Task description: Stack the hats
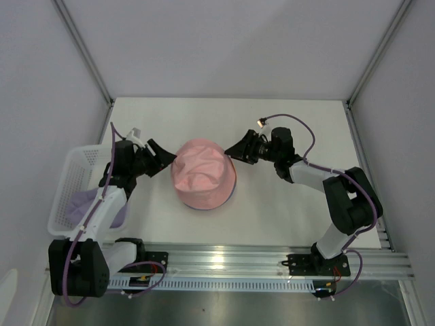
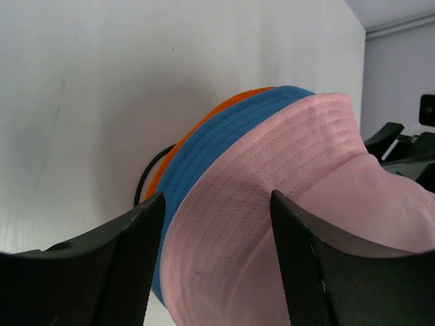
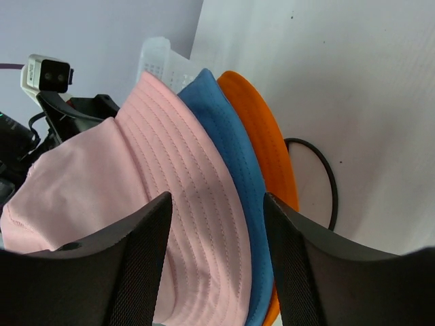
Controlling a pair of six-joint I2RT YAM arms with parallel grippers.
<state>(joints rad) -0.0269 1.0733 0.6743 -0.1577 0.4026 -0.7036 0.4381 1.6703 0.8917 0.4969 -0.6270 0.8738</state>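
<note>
Pink hat [image 1: 202,173] on top of the pile, mid-table, an arm at each side.

Under the pink one sit the blue hat [image 2: 217,136] and then the orange hat [image 3: 262,136], brims fanned out over a black wire frame [image 3: 326,170] on the white table [image 1: 285,122]. The left gripper [image 1: 162,157] is at the pile's left edge and the right gripper [image 1: 236,153] at its right edge. Both have their fingers spread apart, with the pink brim lying in the gap and not pinched. Off to the left, well apart from the pile, a lavender hat [image 1: 85,202] lies inside a white mesh basket [image 1: 75,170].
</note>
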